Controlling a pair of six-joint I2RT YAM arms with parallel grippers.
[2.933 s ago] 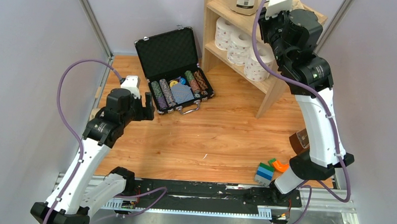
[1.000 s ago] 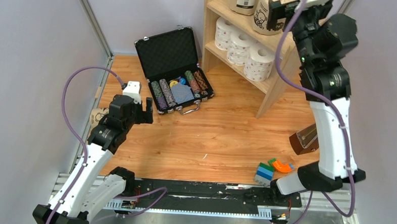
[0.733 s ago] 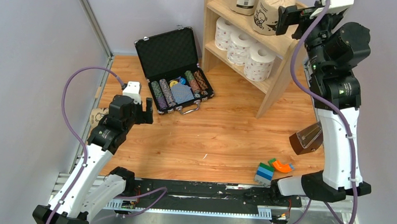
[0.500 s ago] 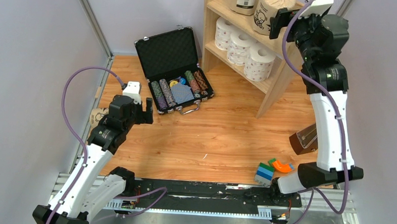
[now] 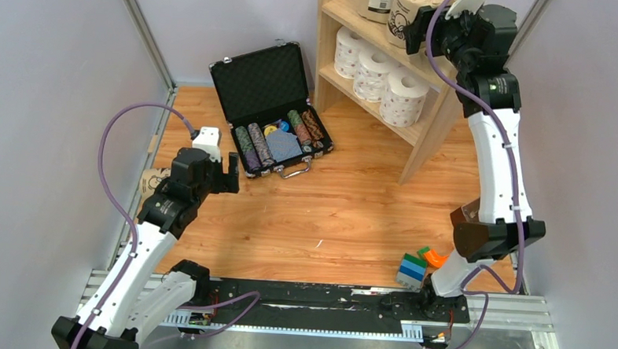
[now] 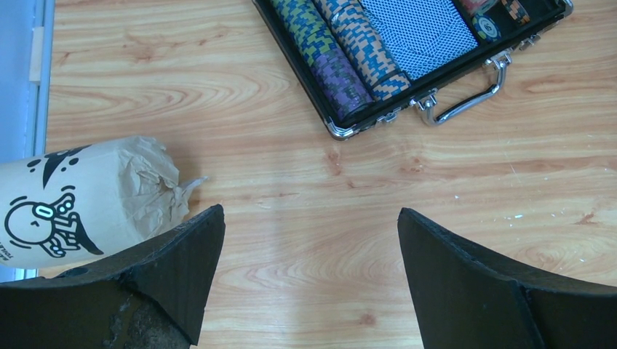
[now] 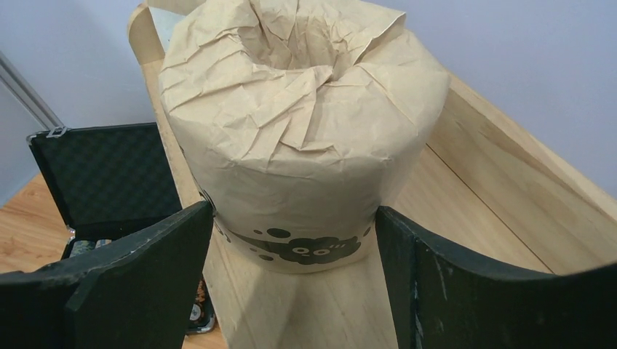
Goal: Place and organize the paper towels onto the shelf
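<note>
The light-wood shelf (image 5: 422, 145) stands at the back right. Three white paper towels (image 5: 373, 72) sit in a row on its inner board. On its flat top (image 7: 458, 196) stand a white-labelled tan roll (image 5: 381, 0) and a cartoon-print tan roll (image 7: 298, 123). My right gripper (image 7: 293, 212) is open, one fingertip on each side of the cartoon roll's base, close to the wrap. Another tan roll (image 6: 80, 203) lies on its side at the floor's left edge. My left gripper (image 6: 309, 211) hangs open over bare wood just to the right of it, holding nothing.
An open black case (image 5: 271, 102) with poker-chip rows lies left of the shelf, with its handle (image 6: 460, 102) toward my left gripper. Coloured blocks (image 5: 413, 267) and a brown object (image 5: 469, 217) sit near the right arm's base. Grey walls close in both sides.
My right gripper swung out to the right of the shelf, then came back left onto the cartoon roll on top, its jaws wider. The left arm has barely moved.
</note>
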